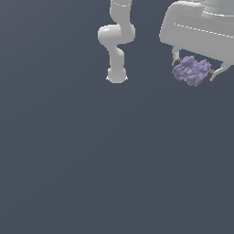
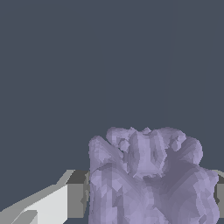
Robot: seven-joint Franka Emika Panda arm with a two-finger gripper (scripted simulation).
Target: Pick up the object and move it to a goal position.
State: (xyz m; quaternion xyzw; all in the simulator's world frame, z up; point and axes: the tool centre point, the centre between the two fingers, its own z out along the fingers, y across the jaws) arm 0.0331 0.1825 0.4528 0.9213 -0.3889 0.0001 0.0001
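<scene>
The object [image 1: 192, 71] is a lumpy pale purple clump, seen at the exterior view's upper right, close to the camera. My gripper [image 1: 194, 71] is shut on it, one finger on each side of the clump. The white hand body sits just above it. In the wrist view the object [image 2: 151, 175] fills the space between a grey finger pad [image 2: 76, 194] on one side and the edge of the other pad [image 2: 220, 199]. My gripper [image 2: 148, 197] has the clump pressed between both pads. No goal marker shows in either view.
The arm's base and lower links [image 1: 116, 43] stand at the back of the exterior view, left of the hand. A plain dark grey-blue floor [image 1: 91, 160] spreads under everything.
</scene>
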